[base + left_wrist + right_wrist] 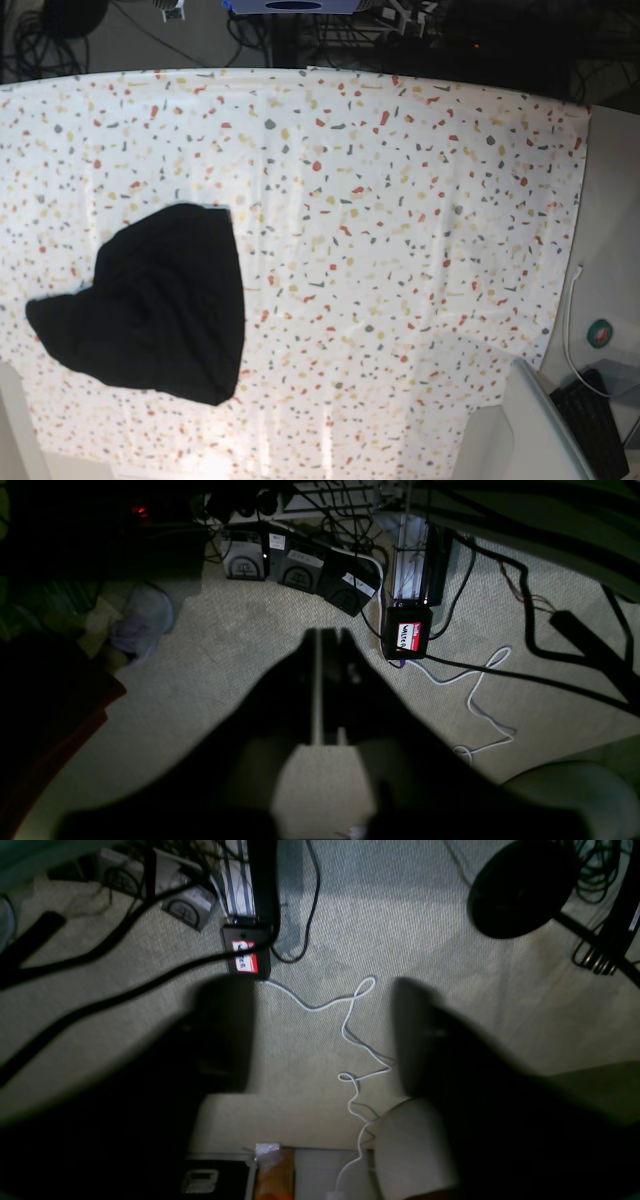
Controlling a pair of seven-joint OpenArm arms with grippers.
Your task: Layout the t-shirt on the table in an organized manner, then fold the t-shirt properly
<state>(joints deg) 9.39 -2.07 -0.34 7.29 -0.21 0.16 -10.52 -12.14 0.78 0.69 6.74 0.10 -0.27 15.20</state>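
T-shirt: black, crumpled in a heap, laid on the near-left part of the speckled tabletop. Left pincer: seen over the carpeted floor, jaws almost together, nothing grasped. Right pincer: jaws spread wide, released, above a white cable.

Robotics lab or workroom, not a home. Beige carpet floor strewn with black cables and a white cord. Row of black power bricks, black box with a red "hello" name sticker, metal frame leg. Base view: big tabletop under speckled cloth, more cable tangle behind.
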